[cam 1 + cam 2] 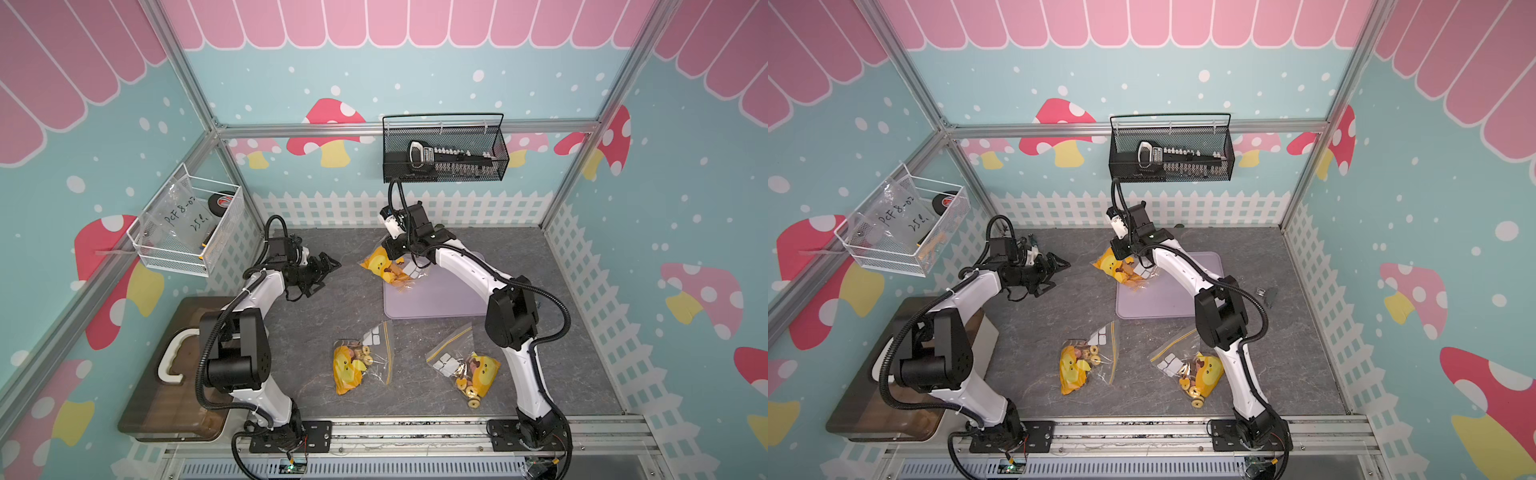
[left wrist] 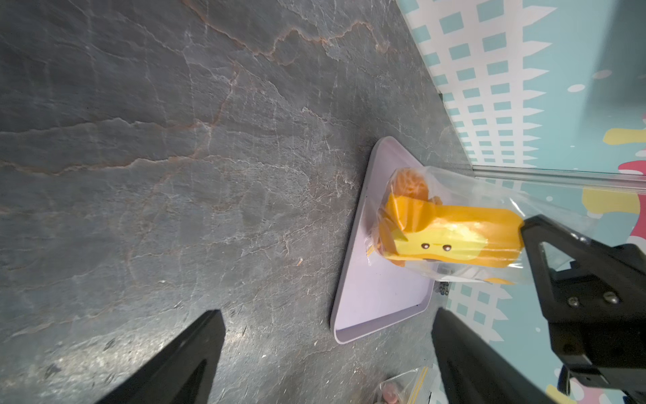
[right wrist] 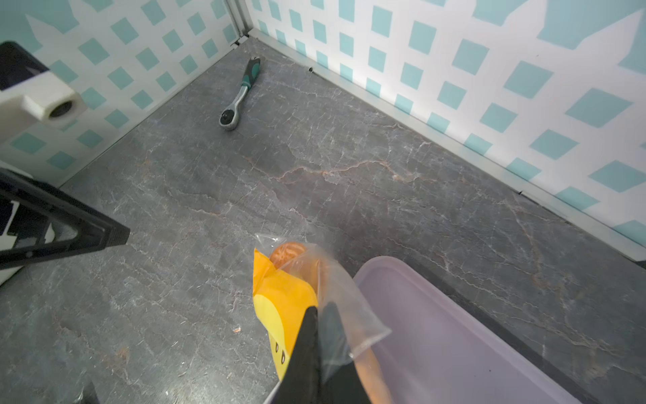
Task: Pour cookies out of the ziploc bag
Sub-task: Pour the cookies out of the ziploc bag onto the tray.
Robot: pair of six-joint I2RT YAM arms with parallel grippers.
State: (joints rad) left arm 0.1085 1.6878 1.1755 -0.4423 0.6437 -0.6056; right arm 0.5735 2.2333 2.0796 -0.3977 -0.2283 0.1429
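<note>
Grey stone worktop [image 1: 324, 316] carries a lavender tray [image 1: 449, 301], and below my right gripper [image 3: 316, 313], clamped tight on its top corner, the ziploc bag [image 1: 384, 268] hangs with its lower end on that tray, cookies [image 2: 409, 185] inside; my left gripper [image 1: 330, 265] hovers beside it, spread wide, empty. My worry: that thin corner pinch slipping, or cookies spilling past the tray rim the bag overhangs. I count one tray, three bags (a second bag [image 1: 361, 363] and a third bag [image 1: 461, 363] lie flat nearer to me than both grippers), two grippers, cookies too bunched to count.
</note>
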